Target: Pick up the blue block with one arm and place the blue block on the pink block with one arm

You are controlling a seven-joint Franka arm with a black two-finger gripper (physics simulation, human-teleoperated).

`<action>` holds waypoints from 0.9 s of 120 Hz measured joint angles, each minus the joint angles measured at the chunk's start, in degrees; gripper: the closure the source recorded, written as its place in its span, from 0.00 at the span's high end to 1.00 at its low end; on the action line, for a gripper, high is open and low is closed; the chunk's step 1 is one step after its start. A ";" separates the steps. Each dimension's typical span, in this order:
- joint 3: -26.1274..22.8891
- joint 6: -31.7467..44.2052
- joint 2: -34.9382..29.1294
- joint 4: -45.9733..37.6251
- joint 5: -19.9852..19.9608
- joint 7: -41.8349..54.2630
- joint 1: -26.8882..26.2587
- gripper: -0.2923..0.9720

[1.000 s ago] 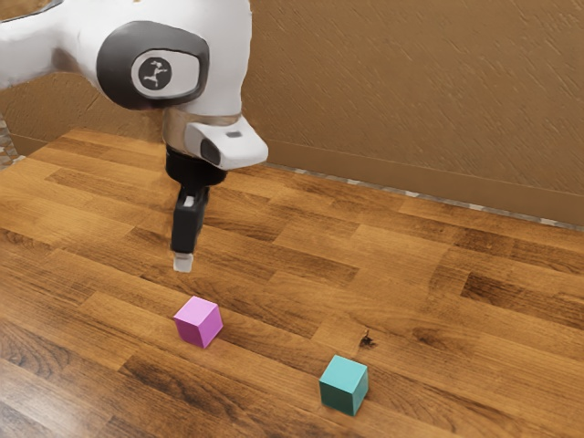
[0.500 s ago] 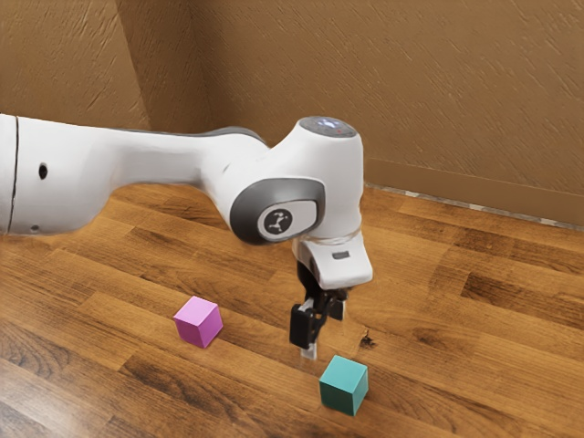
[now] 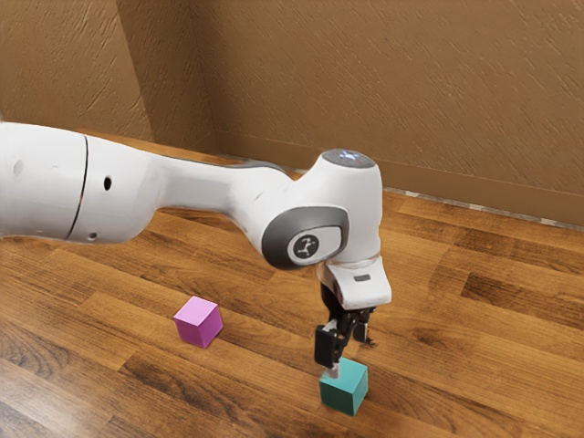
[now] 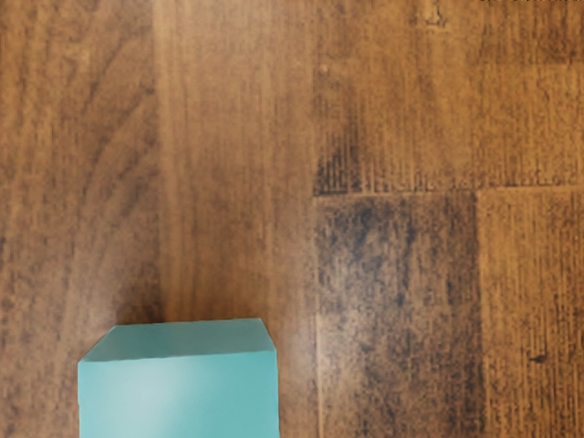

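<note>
Fingers [image 3: 326,347] apart just above blue block [image 3: 347,391], far one partly hidden, indistinct.

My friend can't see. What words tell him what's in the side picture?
A white robot arm holds its black gripper just over a teal-blue cube on a wooden table. A pink cube sits apart, toward the exterior view's left.

Arm [image 3: 182,196] is extending in from the exterior view's left. The wrist is angling straight down over the blue block [image 3: 344,390]. The hand [image 3: 349,356] is hanging just above that block, fingers [image 3: 325,347] pointing down and standing apart, gripping nothing.
</note>
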 joint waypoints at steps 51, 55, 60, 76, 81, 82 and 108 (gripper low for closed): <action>0.16 0.97 5.94 1.06 3.26 -0.60 0.60 0.77; 0.17 0.99 6.15 1.03 3.31 -0.62 0.74 0.77; 0.17 1.09 6.71 1.01 3.57 -0.65 1.06 0.77; 0.15 1.83 7.67 1.07 4.48 -0.70 1.65 0.77; 0.13 2.05 7.78 1.07 4.62 -0.72 1.69 0.77; 0.13 2.09 7.85 1.07 4.64 -0.72 1.70 0.77; 0.14 4.04 10.25 1.07 4.95 -0.79 1.73 0.77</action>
